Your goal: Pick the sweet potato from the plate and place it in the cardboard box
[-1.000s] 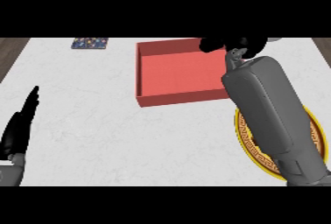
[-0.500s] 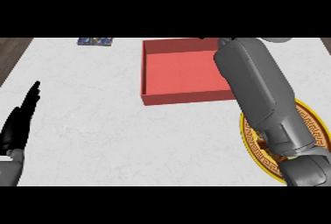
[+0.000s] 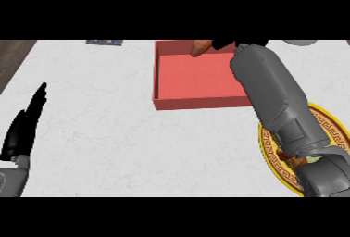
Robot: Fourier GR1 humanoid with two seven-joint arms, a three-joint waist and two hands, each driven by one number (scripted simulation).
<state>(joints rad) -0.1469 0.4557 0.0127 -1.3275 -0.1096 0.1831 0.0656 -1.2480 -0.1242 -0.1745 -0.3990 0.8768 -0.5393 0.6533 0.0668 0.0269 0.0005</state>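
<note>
Beneath the right hand (image 3: 229, 44), which grasps the sweet potato (image 3: 199, 47), sits the far rim of the red box (image 3: 198, 101). Letting go here risks the potato striking that rim and rolling outside. Far left, the left hand (image 3: 24, 127) rests open.

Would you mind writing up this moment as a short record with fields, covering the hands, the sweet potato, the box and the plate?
right hand: at the far edge of the box, mostly hidden behind its forearm; its fingers cannot be made out
sweet potato: orange-brown, over the box's far end, beside the right hand
cardboard box: red, open-topped, floor bare
plate: yellow patterned rim, near right, partly under the right forearm
left hand: open, resting at the left edge, fingers straight
dark item: far left edge of counter; too small to identify
</note>
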